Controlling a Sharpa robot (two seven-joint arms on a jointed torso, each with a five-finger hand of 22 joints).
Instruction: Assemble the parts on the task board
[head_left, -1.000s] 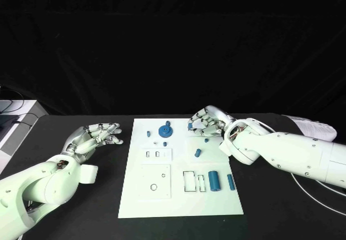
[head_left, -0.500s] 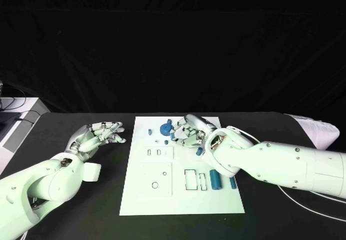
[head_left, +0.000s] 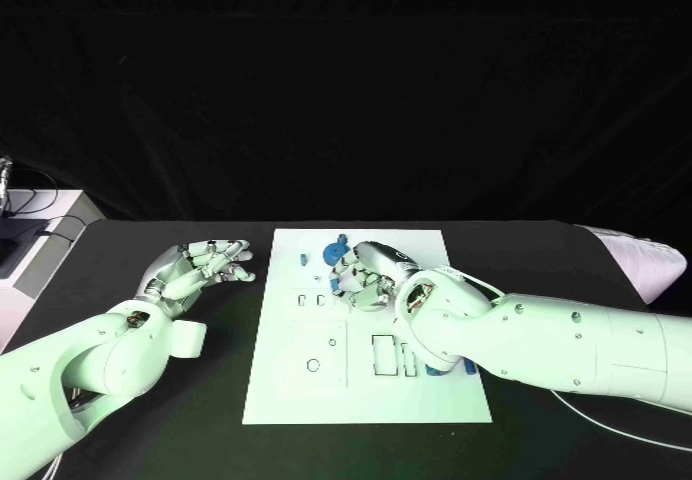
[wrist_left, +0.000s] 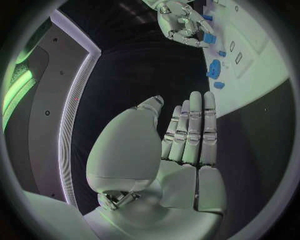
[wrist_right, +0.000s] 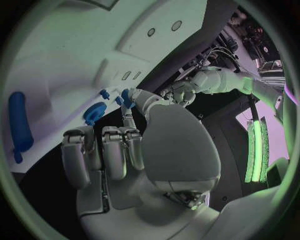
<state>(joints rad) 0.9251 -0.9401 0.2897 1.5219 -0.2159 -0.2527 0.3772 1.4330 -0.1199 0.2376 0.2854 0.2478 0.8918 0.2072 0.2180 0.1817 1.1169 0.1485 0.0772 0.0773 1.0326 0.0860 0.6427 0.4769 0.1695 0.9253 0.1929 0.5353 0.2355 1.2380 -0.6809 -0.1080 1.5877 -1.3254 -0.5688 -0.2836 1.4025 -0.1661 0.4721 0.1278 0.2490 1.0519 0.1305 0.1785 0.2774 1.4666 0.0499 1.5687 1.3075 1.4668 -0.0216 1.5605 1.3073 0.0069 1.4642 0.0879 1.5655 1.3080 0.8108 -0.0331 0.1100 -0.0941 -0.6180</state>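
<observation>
The black counter (head_left: 173, 420) carried the white task board (head_left: 361, 390) in its middle, and over the board's far half hung the right hand (head_left: 368, 275), its fingers (wrist_right: 103, 150) curled inward; whether they grasped any part I could not tell. The left hand (head_left: 195, 268) hovered above the bare counter just beside the board's left edge, fingers (wrist_left: 190, 130) released and holding nothing. On the board lay a blue disc (wrist_right: 95, 112) near the right hand and a long blue cylinder (wrist_right: 19, 125) further off.
</observation>
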